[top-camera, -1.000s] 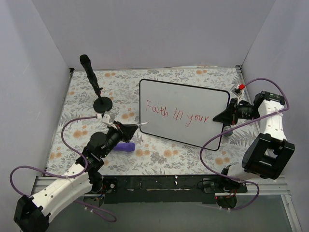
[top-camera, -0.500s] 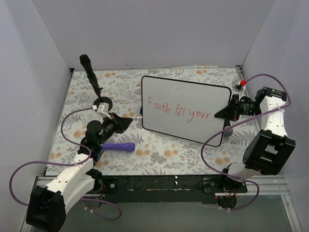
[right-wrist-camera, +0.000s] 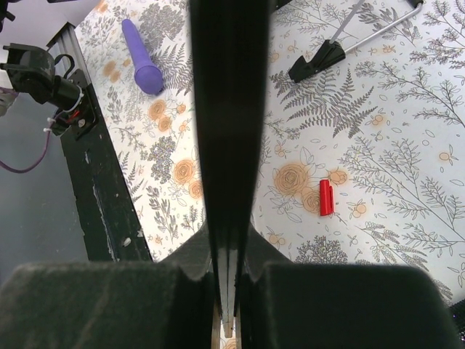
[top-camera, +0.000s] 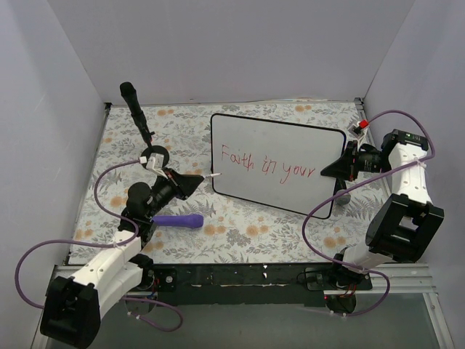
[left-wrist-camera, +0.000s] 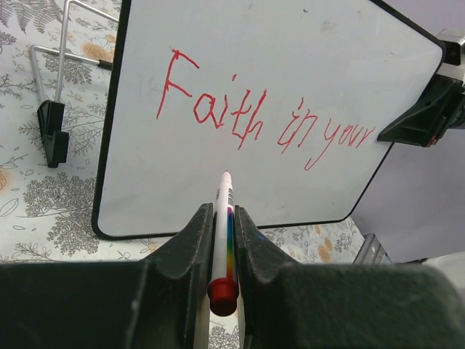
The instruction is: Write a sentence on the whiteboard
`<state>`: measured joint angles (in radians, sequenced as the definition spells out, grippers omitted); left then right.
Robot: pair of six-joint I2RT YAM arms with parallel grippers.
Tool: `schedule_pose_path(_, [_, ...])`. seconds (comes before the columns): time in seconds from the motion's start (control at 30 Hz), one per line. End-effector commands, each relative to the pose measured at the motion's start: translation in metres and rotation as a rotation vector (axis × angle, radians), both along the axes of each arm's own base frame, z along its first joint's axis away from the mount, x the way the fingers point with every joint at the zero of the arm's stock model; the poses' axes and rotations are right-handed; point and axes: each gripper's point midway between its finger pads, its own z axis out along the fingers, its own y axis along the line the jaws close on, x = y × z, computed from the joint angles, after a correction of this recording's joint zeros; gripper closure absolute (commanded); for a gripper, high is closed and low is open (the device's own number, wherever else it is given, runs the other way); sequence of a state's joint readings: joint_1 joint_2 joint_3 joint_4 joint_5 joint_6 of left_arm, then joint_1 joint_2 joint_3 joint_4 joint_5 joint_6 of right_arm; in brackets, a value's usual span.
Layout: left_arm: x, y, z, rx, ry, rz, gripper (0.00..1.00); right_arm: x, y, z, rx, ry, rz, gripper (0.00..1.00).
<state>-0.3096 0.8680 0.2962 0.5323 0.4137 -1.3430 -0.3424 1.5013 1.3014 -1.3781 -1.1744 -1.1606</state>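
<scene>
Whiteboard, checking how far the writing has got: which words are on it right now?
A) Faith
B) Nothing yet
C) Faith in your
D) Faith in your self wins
C: the red lettering on the whiteboard reads "Faith in your" on a single line, and the board below it is bare.

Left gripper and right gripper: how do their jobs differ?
The left gripper grips a marker aimed at the whiteboard, under the sentence; the right gripper clamps the whiteboard's right edge. The left gripper reaches from the board's left side, the right gripper from its right. Both are closed on something.
</scene>
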Motion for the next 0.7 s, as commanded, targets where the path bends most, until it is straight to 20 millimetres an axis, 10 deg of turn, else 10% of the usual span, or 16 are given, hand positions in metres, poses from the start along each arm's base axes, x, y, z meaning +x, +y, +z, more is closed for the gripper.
schedule_pose_path(0.0, [-0.0091, 0.0034, 0.006, -0.011, -0.053, -0.002, 1.0, 0.0164, -0.0127, -0.0043, -0.128, -0.131, 0.028, 0.99])
schedule_pose_path(0.67, [-0.0172, 0.0102, 0.005, -0.082, -0.081, 0.032, 1.0, 0.0099, -0.0033, -0.0065, -0.1, -0.126, 0.047, 0.99])
